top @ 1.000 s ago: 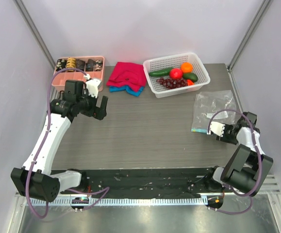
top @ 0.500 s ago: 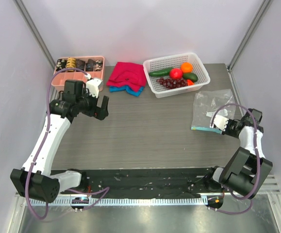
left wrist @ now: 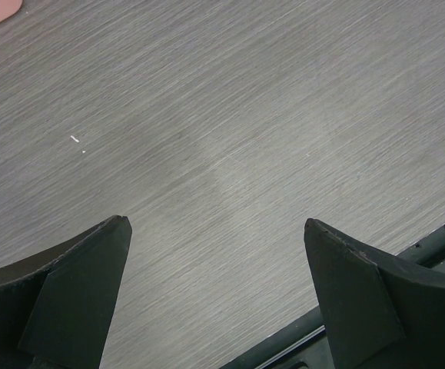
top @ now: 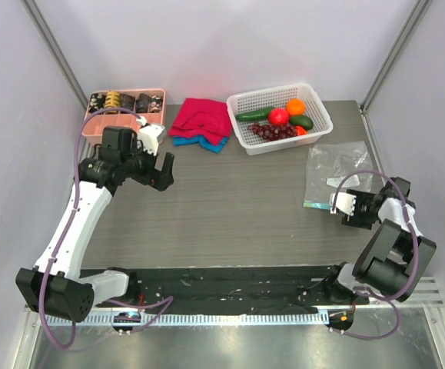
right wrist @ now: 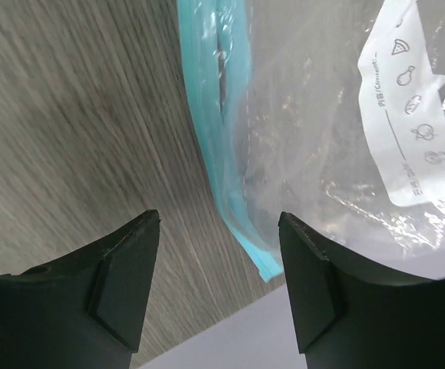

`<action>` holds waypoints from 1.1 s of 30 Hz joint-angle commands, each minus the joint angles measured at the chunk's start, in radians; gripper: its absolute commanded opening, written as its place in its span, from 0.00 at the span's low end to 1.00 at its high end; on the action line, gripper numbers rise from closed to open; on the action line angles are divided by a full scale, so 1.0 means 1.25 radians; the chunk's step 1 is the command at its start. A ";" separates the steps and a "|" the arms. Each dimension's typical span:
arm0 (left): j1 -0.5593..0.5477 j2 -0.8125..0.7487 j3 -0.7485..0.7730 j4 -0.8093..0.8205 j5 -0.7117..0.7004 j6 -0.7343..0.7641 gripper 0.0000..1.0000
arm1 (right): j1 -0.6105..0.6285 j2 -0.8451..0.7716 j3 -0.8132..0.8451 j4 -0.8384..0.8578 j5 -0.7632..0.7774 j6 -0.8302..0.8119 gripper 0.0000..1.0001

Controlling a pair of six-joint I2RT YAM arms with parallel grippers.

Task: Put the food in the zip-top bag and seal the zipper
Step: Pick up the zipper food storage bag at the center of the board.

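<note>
The table carries all the items. The white basket at its far edge holds all the food. The zip-top bag lies flat at the right side, just nearer than the basket, and appears empty. The zipper runs along the bag's near edge.

Judge the step in hand as securing the bag mouth; loading is not yet begun. The right gripper is spread, one finger either side of the zipper's end. The left gripper is spread over bare table and holds nothing.

For the next move, you probably need to close the right fingers on the strip itself, not the loose film.

You cannot tell whether the zipper is sealed, or whether the right fingers touch it. The right wrist view cuts off the far part of the bag.
</note>
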 commanded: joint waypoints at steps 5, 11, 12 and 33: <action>-0.005 -0.006 -0.018 0.049 0.022 0.013 1.00 | -0.003 0.073 0.004 0.206 -0.048 0.047 0.50; -0.008 -0.006 -0.021 0.057 0.039 0.019 1.00 | -0.004 0.057 0.012 0.236 -0.079 0.097 0.01; -0.009 -0.006 -0.018 0.060 0.044 0.023 1.00 | -0.004 0.046 0.020 0.230 -0.088 0.112 0.01; -0.095 -0.058 0.069 0.189 0.161 -0.274 0.86 | 0.226 -0.128 0.427 -0.486 -0.588 1.048 0.01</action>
